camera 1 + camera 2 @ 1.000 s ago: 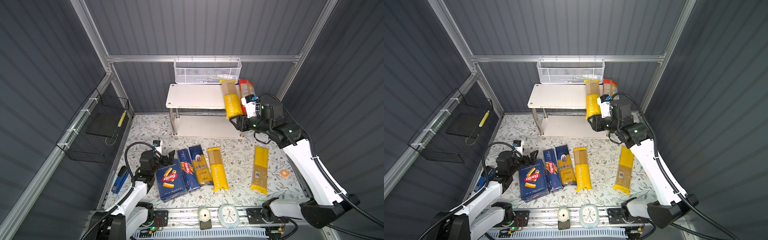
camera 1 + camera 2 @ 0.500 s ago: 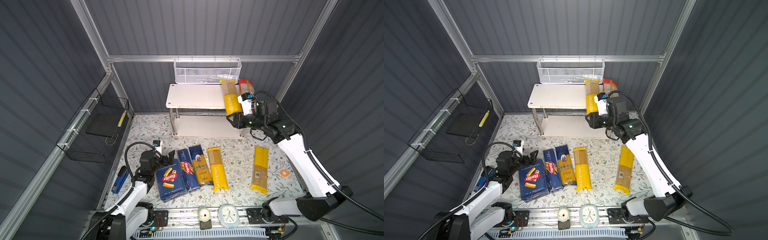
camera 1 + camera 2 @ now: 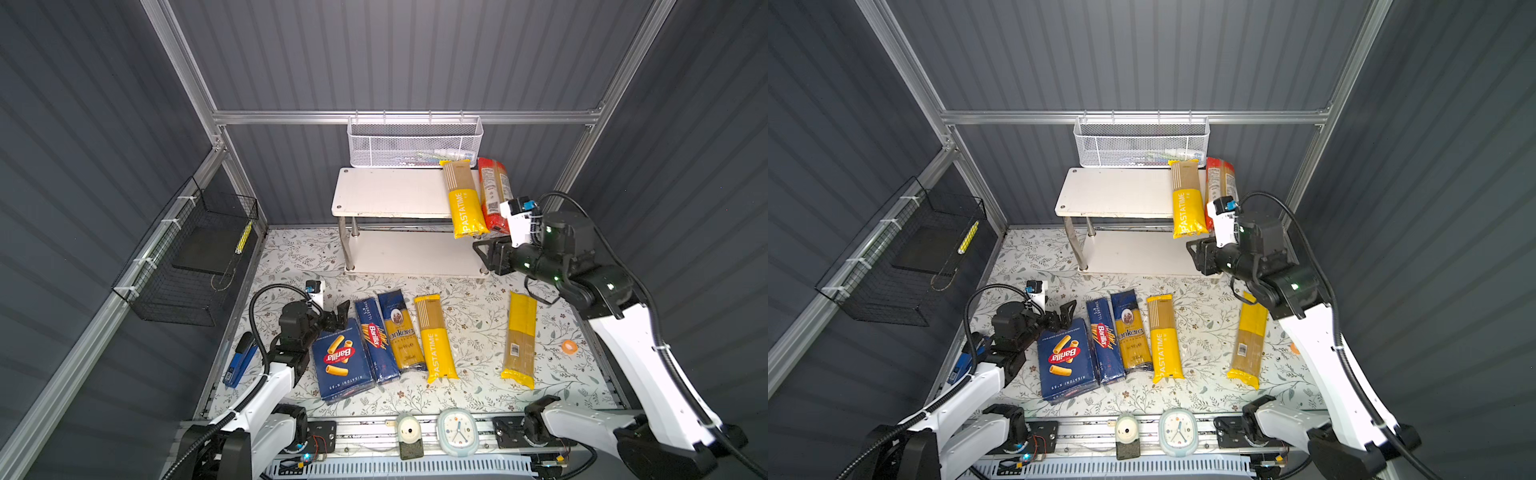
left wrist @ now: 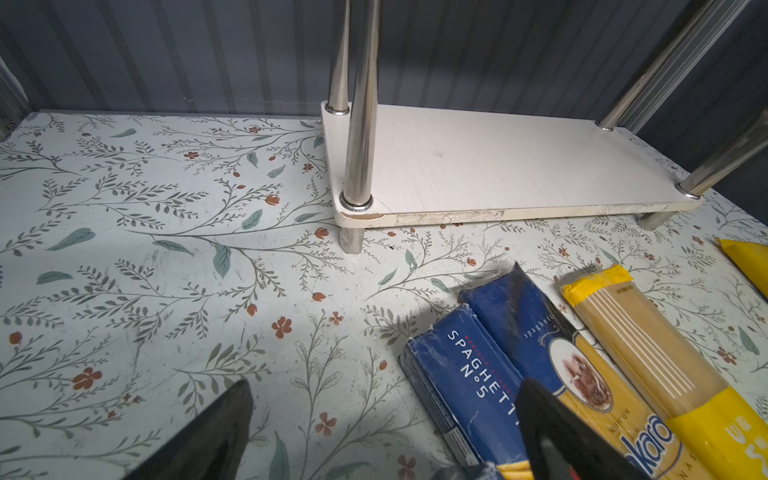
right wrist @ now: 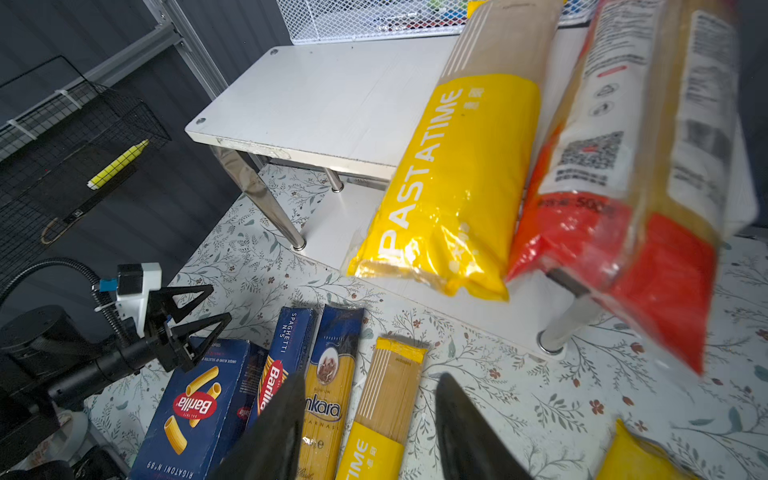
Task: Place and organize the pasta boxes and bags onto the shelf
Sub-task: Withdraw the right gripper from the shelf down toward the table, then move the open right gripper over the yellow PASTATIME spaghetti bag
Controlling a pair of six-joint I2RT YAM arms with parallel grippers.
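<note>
We see a white two-tier shelf (image 3: pixel 390 191) at the back of a floral bench (image 3: pixel 291 257). At the right end of the shelf's top board, a yellow PASTATIME bag (image 3: pixel 464 199) and a red bag (image 3: pixel 492 193) lie side by side, their ends overhanging the shelf's front edge. The right gripper (image 3: pixel 481 253) hovers by the shelf's front right corner, near those ends, jaws partly apart and empty.

In front of the shelf lie a wide Barilla box (image 3: pixel 343 359), a narrow Barilla box (image 3: pixel 376 340), an Ankara bag (image 3: pixel 401 332) and a second PASTATIME bag (image 3: pixel 435 336). A yellow-clear bag (image 3: pixel 519 336) lies apart from them. The left gripper (image 3: pixel 340 313), jaws wide and empty, hovers at the wide Barilla box's shelf-side end.
</note>
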